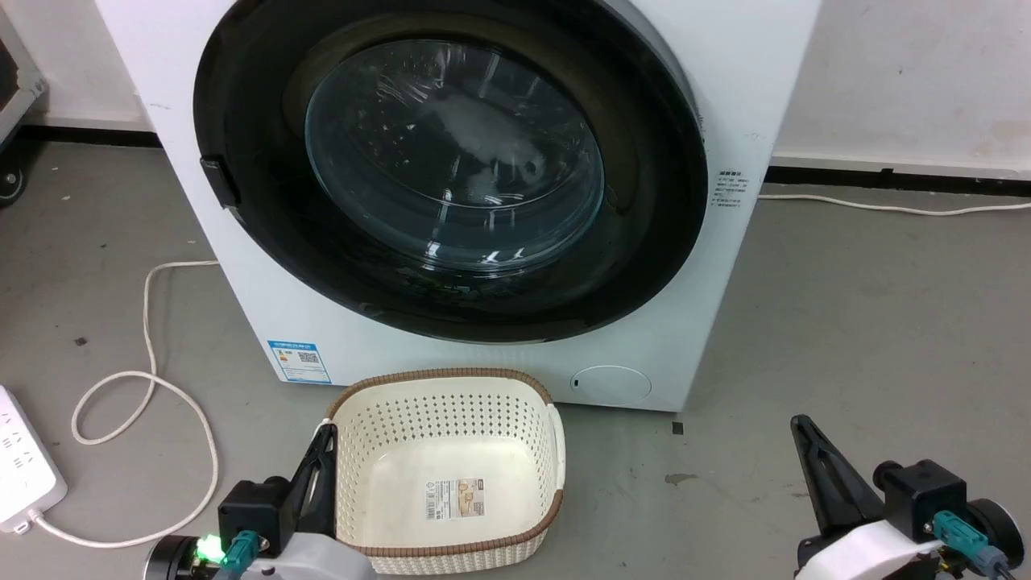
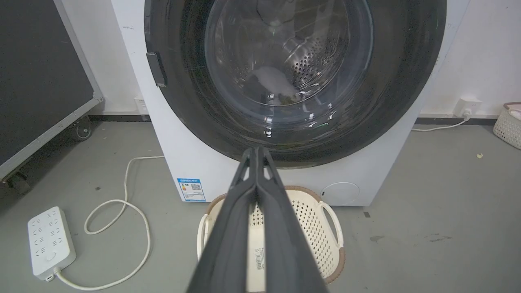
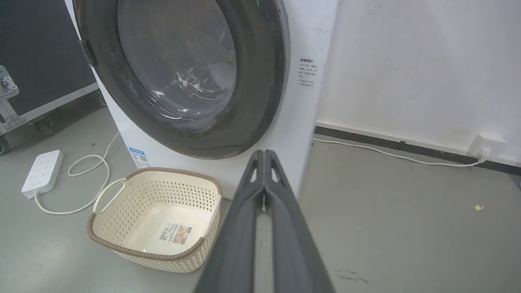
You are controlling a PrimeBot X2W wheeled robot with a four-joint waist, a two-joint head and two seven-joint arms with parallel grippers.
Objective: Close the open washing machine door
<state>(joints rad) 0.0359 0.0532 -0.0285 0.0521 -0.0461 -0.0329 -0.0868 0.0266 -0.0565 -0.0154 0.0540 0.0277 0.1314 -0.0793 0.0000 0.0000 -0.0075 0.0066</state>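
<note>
The white washing machine (image 1: 749, 89) fills the top of the head view. Its round black-rimmed washing machine door (image 1: 451, 161) with the bulging glass window lies flat against the front, its latch tab at the left rim. The door also shows in the left wrist view (image 2: 293, 61) and the right wrist view (image 3: 179, 69). My left gripper (image 1: 325, 435) is low at the left, shut and holding nothing, its tips (image 2: 256, 150) pressed together. My right gripper (image 1: 799, 424) is low at the right, also shut and holding nothing (image 3: 264, 154). Both are well short of the door.
A cream perforated basket (image 1: 443, 375) with a brown rim stands on the floor before the machine, beside my left gripper. A white power strip (image 1: 24, 471) and looped cable (image 1: 145, 387) lie at the left. A black case (image 2: 36, 81) stands farther left. A wall socket (image 3: 486, 144) is at the right.
</note>
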